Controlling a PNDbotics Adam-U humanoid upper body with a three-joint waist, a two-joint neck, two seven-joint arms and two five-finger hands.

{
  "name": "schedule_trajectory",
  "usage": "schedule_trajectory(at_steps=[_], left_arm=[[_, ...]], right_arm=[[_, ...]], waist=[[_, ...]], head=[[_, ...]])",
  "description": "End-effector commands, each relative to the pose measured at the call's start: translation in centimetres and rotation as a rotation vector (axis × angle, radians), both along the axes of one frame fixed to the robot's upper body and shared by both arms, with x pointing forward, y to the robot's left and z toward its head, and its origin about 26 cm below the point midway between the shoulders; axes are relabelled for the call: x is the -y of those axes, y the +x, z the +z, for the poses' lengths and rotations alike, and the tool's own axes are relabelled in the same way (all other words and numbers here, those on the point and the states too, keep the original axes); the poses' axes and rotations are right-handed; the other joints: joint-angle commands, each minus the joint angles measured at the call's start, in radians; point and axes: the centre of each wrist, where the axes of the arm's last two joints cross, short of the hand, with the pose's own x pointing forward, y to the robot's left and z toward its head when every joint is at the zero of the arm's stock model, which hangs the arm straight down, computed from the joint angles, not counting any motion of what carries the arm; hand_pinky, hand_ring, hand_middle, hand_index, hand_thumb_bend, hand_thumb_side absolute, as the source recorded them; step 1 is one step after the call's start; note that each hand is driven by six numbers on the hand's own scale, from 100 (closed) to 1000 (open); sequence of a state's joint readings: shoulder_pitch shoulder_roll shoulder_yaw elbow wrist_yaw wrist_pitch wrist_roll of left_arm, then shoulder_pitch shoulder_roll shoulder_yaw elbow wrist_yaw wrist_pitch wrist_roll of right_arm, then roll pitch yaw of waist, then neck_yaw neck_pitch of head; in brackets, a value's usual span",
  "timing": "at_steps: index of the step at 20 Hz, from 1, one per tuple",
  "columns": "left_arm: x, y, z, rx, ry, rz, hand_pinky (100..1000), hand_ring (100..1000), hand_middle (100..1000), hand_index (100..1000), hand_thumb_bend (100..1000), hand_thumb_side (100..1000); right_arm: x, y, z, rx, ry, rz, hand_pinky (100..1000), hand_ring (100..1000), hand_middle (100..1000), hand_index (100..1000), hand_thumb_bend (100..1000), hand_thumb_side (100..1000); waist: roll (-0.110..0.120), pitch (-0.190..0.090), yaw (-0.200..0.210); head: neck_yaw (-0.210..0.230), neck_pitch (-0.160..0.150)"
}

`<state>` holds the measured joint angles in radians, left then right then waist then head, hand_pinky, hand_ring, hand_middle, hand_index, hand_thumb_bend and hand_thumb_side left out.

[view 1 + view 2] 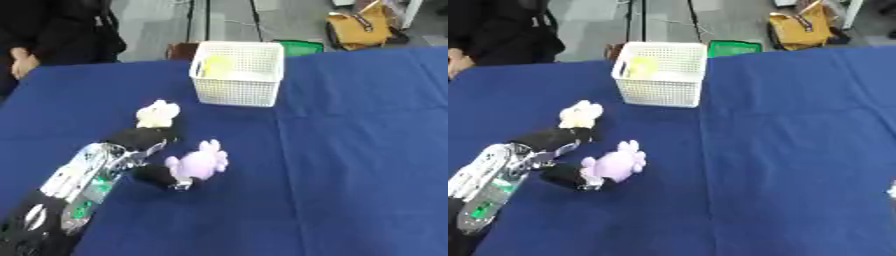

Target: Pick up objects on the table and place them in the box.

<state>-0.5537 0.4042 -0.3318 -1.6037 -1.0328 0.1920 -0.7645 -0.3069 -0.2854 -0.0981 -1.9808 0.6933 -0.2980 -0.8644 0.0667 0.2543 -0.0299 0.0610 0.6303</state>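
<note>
- My left hand (pixel 149 155) is out over the bench (pixel 350 150), coming in from the lower left corner; forearm silver and black, with green bits showing in it.
- Hand state: spread, nothing clasped. Upper black fingers (pixel 140 136) point up toward the white toy; the lower black part, the thumb (pixel 157 175), lies along the underside of the purple toy.
- Purple plush toy (pixel 199 162): lying on the blue cloth just right of my palm, in the gap between fingers and thumb. The thumb tip appears to touch its lower left edge; I cannot tell whether the upper fingers touch it.
- White plush toy (pixel 157 114): resting on the cloth directly beyond my upper fingertips, touching them or nearly so. Up and left of the purple one, with a gap between the two.
- White mesh box (pixel 238 75): upright near the far edge of the bench, up and right of both toys and well apart from my hand. Something pale yellow (pixel 216 65) shows inside, against the left wall.
- My right hand: only a small pale sliver (pixel 892 190) shows at the right edge in the right eye view; fingers not readable.
</note>
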Motion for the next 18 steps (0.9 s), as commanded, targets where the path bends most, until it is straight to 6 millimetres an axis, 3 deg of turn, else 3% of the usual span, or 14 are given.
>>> schedule_trajectory(at_steps=[1,18], left_arm=[[0.1,0.3,0.6,0.023,0.020,-0.006,942,983,972,1000,653,827],[0.5,1.9,-1.3,0.000,0.069,0.026,932,965,951,951,568,838]], right_arm=[[-0.1,-0.3,0.7,0.040,0.001,0.013,741,735,550,771,100,856],[-0.2,-0.2,0.7,0.043,0.004,0.024,743,736,550,772,100,853]], waist=[[-0.002,-0.012,-0.001],[-0.005,-0.010,-0.011]], head=[[0.004,-0.013],[0.013,-0.023]])
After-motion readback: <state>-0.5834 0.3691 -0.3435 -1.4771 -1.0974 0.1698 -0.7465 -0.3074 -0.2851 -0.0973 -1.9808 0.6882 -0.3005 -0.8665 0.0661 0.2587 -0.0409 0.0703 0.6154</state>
